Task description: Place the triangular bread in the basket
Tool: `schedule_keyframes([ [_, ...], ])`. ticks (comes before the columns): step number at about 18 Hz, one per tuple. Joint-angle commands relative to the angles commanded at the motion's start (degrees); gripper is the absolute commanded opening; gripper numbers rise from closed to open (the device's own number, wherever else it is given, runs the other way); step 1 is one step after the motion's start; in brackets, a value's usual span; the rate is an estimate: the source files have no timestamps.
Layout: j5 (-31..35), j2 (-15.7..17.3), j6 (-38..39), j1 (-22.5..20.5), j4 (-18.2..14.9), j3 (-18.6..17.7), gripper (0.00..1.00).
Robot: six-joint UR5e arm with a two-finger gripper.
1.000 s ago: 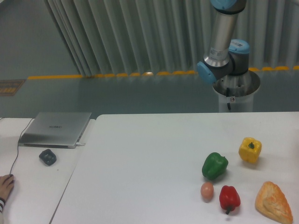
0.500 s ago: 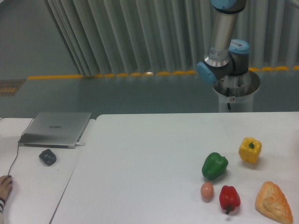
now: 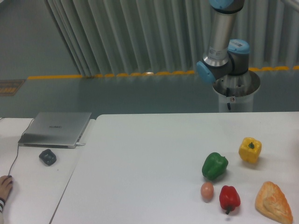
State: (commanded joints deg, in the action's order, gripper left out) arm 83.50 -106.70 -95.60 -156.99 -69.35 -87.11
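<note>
Triangular bread: golden-orange, crusty, lumpy wedge lying on the table.

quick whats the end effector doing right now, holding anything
End effector: not in view, only the arm shows, so its state cannot be told. The bread lies untouched on the table.

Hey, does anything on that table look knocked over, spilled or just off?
Nothing spilled or damaged. One oddity: no basket is in view for the triangular bread, which lies at the table's front right corner.
</note>
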Motion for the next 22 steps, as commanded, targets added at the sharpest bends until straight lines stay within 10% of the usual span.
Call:
schedule_keyframes([
  [22, -0.9, -10.0, 59.6, 12.6, 12.2, 1.2, 1.0],
])
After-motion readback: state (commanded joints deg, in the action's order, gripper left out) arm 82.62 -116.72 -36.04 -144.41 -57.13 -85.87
